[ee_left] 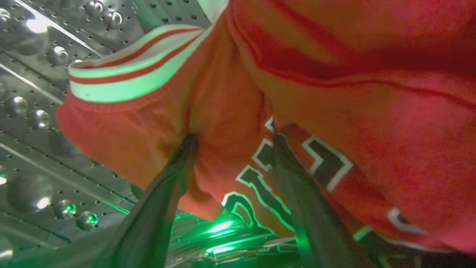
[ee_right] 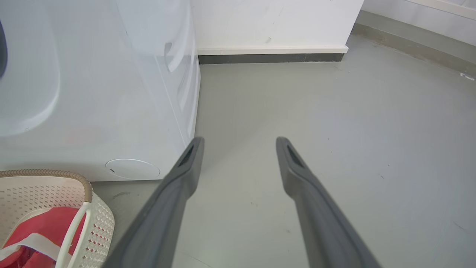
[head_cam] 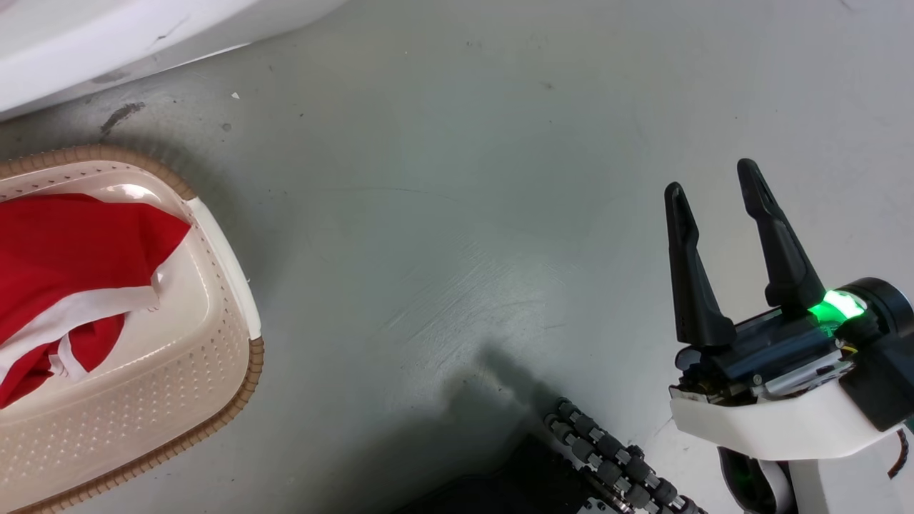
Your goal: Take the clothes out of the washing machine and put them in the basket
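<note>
Red jersey (ee_left: 390, 141): lies in the perforated steel drum (ee_left: 33, 123) of the washing machine (ee_right: 111, 111). White-and-red trim band on its upper left edge, black-and-white lettering low down by my fingers.
Left gripper (ee_left: 234, 138): mine, inside the drum. Jaws spread wide, fingertips (ee_left: 187, 149) pressed into the jersey, a fold bulging between them. Not clamped on it.
Drum room: bare steel wall to the left of the jersey. Cloth crowds the top and right of my left wrist view.
Right gripper (head_cam: 712, 178): jaws apart, holding nothing, above the grey floor (head_cam: 428, 214).
Basket (head_cam: 239, 389): on the floor to my left, just beside the washing machine's front. Its brown rim and white handle face my right gripper, well apart from it.
Red cloth (head_cam: 64, 250): in the basket, red with a white stripe, lying below the rim.
Washer edge: in my right wrist view its front corner runs down just left of my right gripper's left finger. Round cover low on the front panel.
Open room: bare floor from the basket's rim across to my right gripper, and on to the white wall (ee_right: 271, 22) with its dark skirting.
</note>
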Controlling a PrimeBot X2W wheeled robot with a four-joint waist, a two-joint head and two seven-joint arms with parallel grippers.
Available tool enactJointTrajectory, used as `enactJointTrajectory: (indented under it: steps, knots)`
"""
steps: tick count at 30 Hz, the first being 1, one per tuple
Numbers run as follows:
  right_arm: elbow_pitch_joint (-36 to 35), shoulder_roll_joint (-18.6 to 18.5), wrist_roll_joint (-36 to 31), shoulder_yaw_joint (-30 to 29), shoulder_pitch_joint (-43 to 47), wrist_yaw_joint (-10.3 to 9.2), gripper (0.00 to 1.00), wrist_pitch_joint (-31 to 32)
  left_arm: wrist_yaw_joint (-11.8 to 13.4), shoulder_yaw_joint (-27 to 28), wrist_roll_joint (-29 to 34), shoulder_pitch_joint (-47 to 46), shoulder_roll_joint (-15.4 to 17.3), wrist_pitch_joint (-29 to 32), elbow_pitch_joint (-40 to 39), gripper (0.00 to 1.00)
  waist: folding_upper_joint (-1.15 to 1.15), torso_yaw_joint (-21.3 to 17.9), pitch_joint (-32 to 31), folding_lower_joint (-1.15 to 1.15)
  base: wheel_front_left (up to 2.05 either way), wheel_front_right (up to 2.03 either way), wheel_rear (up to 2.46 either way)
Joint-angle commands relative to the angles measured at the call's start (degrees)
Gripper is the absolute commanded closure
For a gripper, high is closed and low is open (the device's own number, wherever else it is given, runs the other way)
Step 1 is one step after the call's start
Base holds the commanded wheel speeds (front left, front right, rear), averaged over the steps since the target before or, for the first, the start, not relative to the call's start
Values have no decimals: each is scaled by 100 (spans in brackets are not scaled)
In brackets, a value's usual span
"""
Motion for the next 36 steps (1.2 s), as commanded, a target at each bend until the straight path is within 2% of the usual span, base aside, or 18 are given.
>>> enactJointTrajectory:
  steps: [1, 2, 3, 7, 14, 17, 18, 29, 36]
  knots:
    - [-42, 16, 11, 0, 63, -6, 0, -14, -8, -80, -77, 104, -37, 94, 186, 0, 0, 8, 14, 0, 0, 0, 0]
    - [-51, 16, 5, -12, 60, -6, 0, -14, -10, -94, -137, 102, -68, 134, 235, 60, 0, 14, 25, 0, 0, 0, 0]
    - [-58, 16, 6, -31, 52, -6, 0, -14, -11, -122, -198, 80, -105, 157, 254, 100, 0, 21, 37, 0, 0, 0, 0]
    - [-47, 17, 14, -93, -24, -6, 0, -14, -9, -234, -307, -6, -95, 50, 306, 100, 0, 33, 74, 0, 0, 0, 0]
    - [29, 16, 17, -107, -211, -6, 0, -14, -5, -452, -491, -268, 157, -380, 294, 100, 0, 16, 14, 0, 0, 0, 0]
    - [79, 15, 6, -99, -313, -6, 0, -14, -4, -516, -609, -321, 294, -674, 229, 100, 0, -2, -50, 0, 0, 0, 0]
    - [122, 16, -32, -102, -435, -6, 0, -14, -5, -634, -695, -290, 400, -990, 172, 100, 0, -15, -158, 0, 0, 0, 0]
    - [327, 13, -557, -516, -495, -6, 0, -14, -8, -1052, -1531, 678, 77, -2260, 45, 100, 0, 692, -1058, 0, 0, 0, 0]
    - [481, 12, -875, -735, -443, -6, 0, -14, -8, -1514, -2082, 1746, -163, -3059, -153, 100, 0, 1210, -1727, 0, 0, 0, 0]
